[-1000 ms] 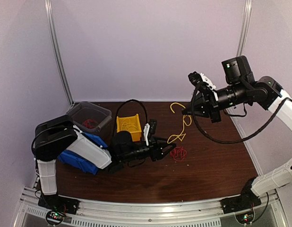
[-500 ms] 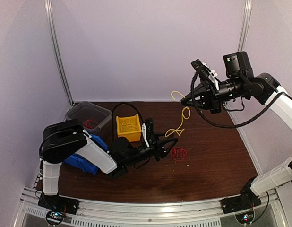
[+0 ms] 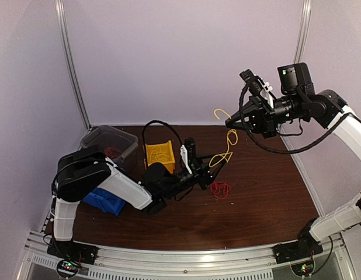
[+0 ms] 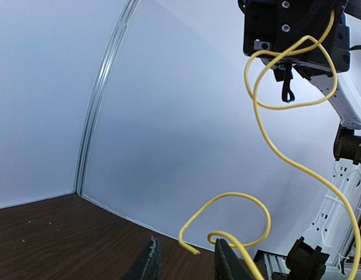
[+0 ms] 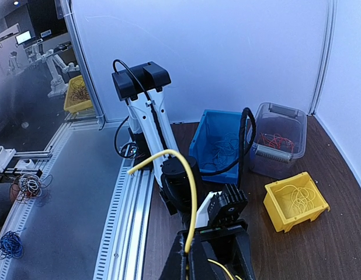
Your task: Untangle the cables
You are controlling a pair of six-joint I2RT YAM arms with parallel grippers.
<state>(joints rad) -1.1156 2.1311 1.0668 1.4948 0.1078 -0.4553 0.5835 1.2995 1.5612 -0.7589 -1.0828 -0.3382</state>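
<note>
At far left on the table [image 3: 256, 221] stand a clear tub [image 3: 129, 142], a blue bin [image 3: 104, 201] and a yellow bin [image 3: 159, 166], each with wire coiled inside. None of them bears on the coming move.

Just right of the yellow bin, the left claw [image 3: 217, 163] is raised off the wood and aimed up and to the right. Its wrist view shows the left claw [image 4: 183, 265] with jaws apart and nothing pinched. The free tail of the yellow cable [image 4: 285, 157] curls right above that gap, close to the right-hand finger.

That yellow cable [image 3: 229, 140] is what matters here. Its long axis runs steeply from its lower end at the left claw, up and rightward to the right claw [image 3: 229, 124]. The left arm is much the nearer to the loose tail, so a small reach upward looks like all that a catch would need.

Near and a little right of the left claw, a red cable [image 3: 220, 188] lies bunched on the table, apart from the yellow one.

Farther right and high, the right claw [image 5: 189, 256] is clenched on the yellow cable's upper part, a short end arching out above it.

Compared with a second ago, the left claw has climbed a little higher and narrowed its jaws. The right arm has hoisted the yellow strand higher.
</note>
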